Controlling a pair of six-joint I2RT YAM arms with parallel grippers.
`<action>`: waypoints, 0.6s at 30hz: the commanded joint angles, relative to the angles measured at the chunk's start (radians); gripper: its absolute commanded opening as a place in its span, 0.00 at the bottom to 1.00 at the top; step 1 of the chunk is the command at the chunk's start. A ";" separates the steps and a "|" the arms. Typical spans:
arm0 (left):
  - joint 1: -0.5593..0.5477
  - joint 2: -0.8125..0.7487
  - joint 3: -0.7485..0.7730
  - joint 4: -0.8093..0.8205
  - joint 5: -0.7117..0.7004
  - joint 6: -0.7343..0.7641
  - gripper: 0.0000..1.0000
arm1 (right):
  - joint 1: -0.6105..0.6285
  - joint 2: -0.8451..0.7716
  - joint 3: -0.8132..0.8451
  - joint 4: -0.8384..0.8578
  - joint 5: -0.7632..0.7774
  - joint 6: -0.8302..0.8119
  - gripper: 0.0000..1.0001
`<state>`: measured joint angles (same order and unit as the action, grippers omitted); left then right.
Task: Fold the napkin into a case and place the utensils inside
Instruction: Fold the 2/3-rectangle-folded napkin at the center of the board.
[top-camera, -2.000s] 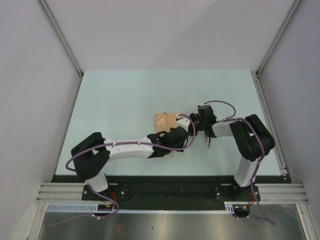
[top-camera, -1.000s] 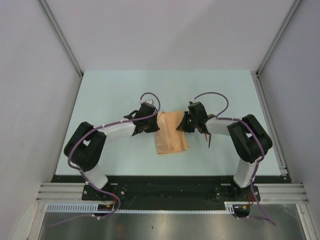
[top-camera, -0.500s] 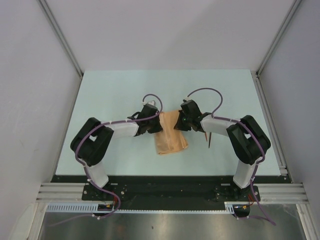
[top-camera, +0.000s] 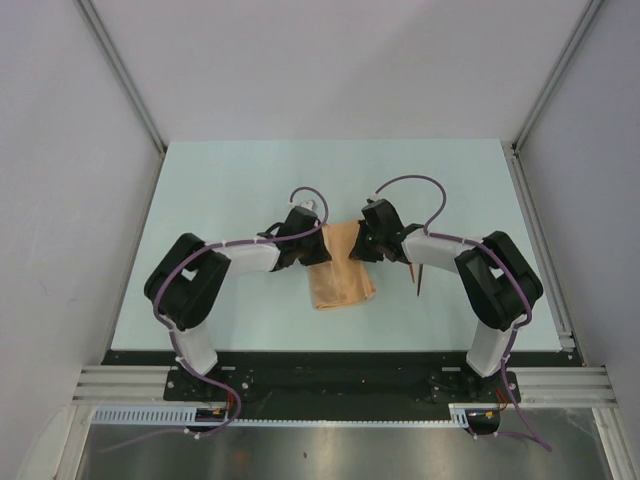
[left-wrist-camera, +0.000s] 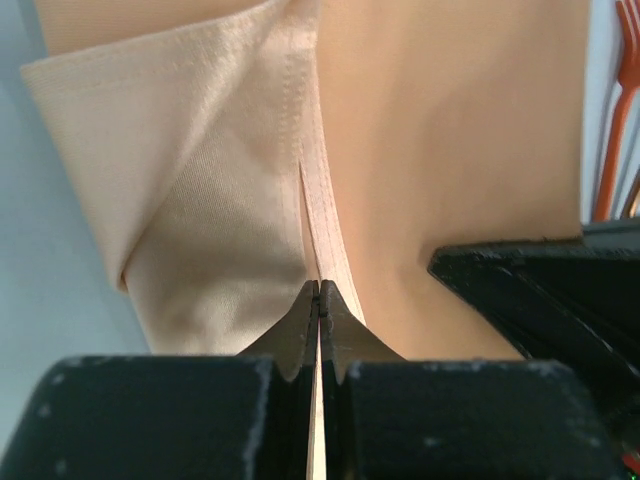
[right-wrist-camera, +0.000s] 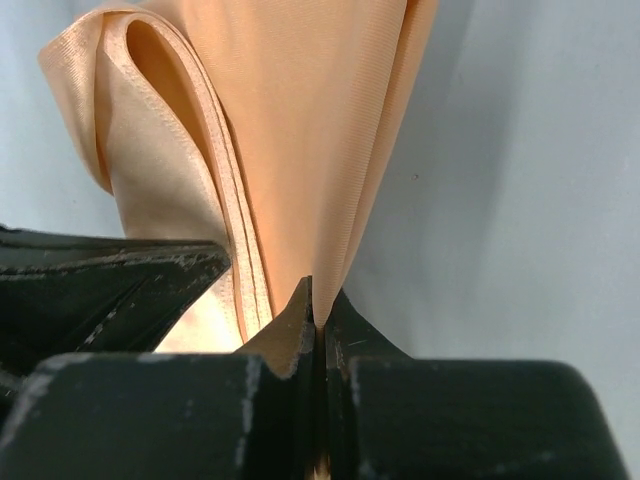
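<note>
Left fingers (left-wrist-camera: 288, 342): pressed tight together on the napkin's stitched hem, at the lower centre of the left wrist view.
Right fingers (right-wrist-camera: 355, 350): pinched closed on a thin edge of the same cloth, at the lower centre of the right wrist view.
Napkin (top-camera: 340, 278): peach-orange and folded in loose layers. It sits mid-frame on the pale bench (top-camera: 230, 190), between the two arms, gripped at its upper end from the right.
Utensils (top-camera: 418, 278): reddish-brown, on the bench just right of the napkin. They are partly under the right arm and outside the cloth.
</note>
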<state>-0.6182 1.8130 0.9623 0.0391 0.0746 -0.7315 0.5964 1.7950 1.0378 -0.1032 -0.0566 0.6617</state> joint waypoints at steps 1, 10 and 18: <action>-0.014 -0.144 -0.014 -0.031 -0.039 0.038 0.01 | 0.002 -0.036 0.030 -0.001 0.017 -0.002 0.00; -0.014 -0.149 -0.054 -0.130 -0.092 0.020 0.00 | -0.004 -0.034 0.022 0.010 0.006 -0.001 0.00; -0.020 -0.017 0.019 -0.087 -0.016 0.001 0.00 | -0.003 -0.039 0.022 0.014 -0.005 0.006 0.00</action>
<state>-0.6289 1.7515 0.9184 -0.0578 0.0154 -0.7254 0.5957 1.7950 1.0382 -0.1062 -0.0608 0.6617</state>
